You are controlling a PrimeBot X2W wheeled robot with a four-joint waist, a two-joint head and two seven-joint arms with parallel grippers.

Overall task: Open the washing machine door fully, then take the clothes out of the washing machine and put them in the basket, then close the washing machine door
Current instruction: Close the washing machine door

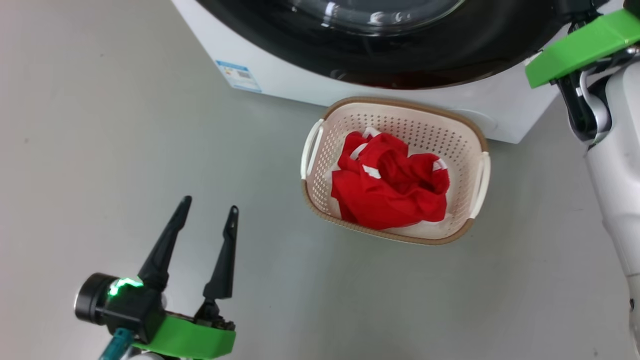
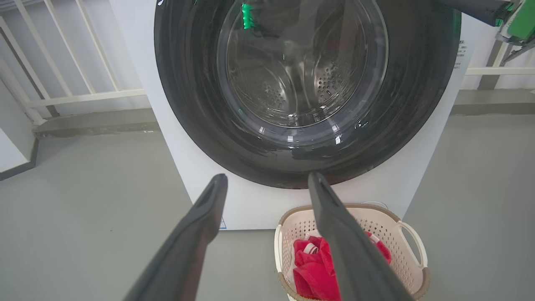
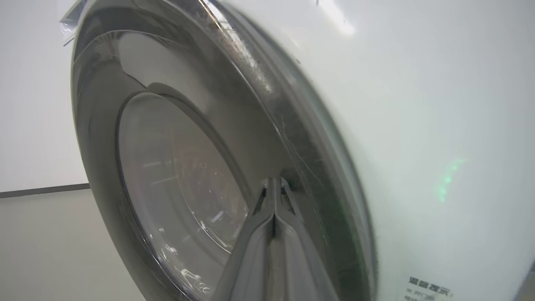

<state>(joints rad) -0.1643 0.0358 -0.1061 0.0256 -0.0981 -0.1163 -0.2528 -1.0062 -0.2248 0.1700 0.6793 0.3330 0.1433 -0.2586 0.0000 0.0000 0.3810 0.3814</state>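
Observation:
The washing machine (image 1: 300, 80) fills the top of the head view, and its door (image 1: 450, 55) lies flat against the white front. Red clothes (image 1: 395, 190) sit bunched in the basket (image 1: 435, 130), which stands on the floor right before the machine. My left gripper (image 1: 210, 204) hovers open and empty over the floor, left of the basket. In the left wrist view, the left gripper (image 2: 267, 177) points at the door (image 2: 188, 104), with the basket (image 2: 397, 246) and clothes (image 2: 311, 267) below. My right gripper (image 3: 274, 180) is shut, tips against the door's black rim (image 3: 234, 138).
My pale right forearm (image 1: 615, 165) and green wrist part (image 1: 580, 45) stand at the right of the machine. A blue sticker (image 1: 239, 75) marks the machine's lower left front. A white railing (image 2: 62, 96) runs behind on the left. Grey floor (image 1: 100, 150) surrounds the basket.

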